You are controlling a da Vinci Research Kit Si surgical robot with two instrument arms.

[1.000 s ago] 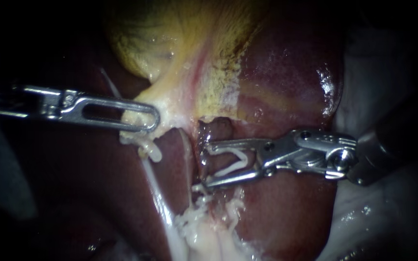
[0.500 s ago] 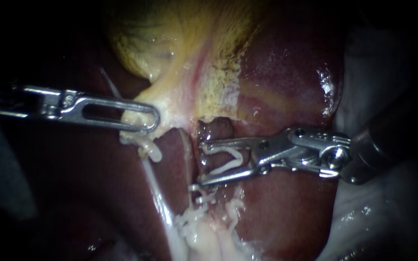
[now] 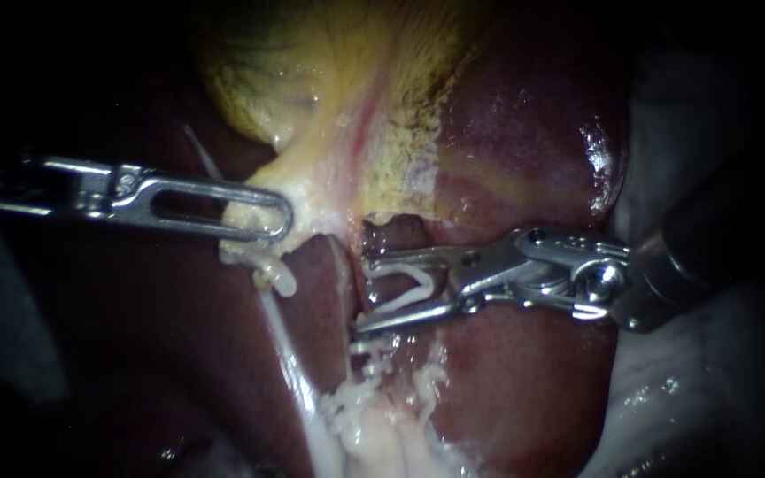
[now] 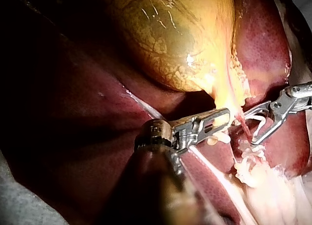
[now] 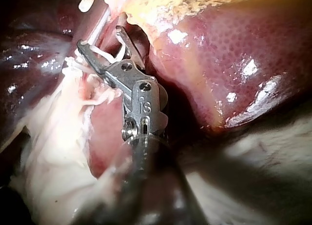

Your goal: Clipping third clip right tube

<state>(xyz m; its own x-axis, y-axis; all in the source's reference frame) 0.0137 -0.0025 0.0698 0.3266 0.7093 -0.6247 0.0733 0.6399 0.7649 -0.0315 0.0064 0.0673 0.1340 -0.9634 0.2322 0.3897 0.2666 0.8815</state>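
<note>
My right instrument (image 3: 362,295) comes in from the right with a white V-shaped clip (image 3: 405,290) held between its two jaws. The jaws stand apart, one on each side of the reddish right tube (image 3: 389,237), which runs down beside the liver. Just below the lower jaw, small white clips (image 3: 372,361) sit on the same tube. My left instrument (image 3: 263,219) has its slotted jaws shut on the pale neck of the yellow gallbladder (image 3: 312,71). The left wrist view shows that grip (image 4: 222,118). The right wrist view shows the clip-bearing jaws (image 5: 100,39).
The dark red liver (image 3: 524,150) fills the right and lower field. A white curl (image 3: 278,280) hangs at the gallbladder neck, and a separate pale strand runs down behind my left instrument and beside frayed white tissue (image 3: 374,425). White cloth (image 3: 692,115) lies at the far right.
My right instrument has slid left and slightly up along the tube. Its jaws have narrowed around the tube with the clip. The left instrument and the gallbladder have not moved.
</note>
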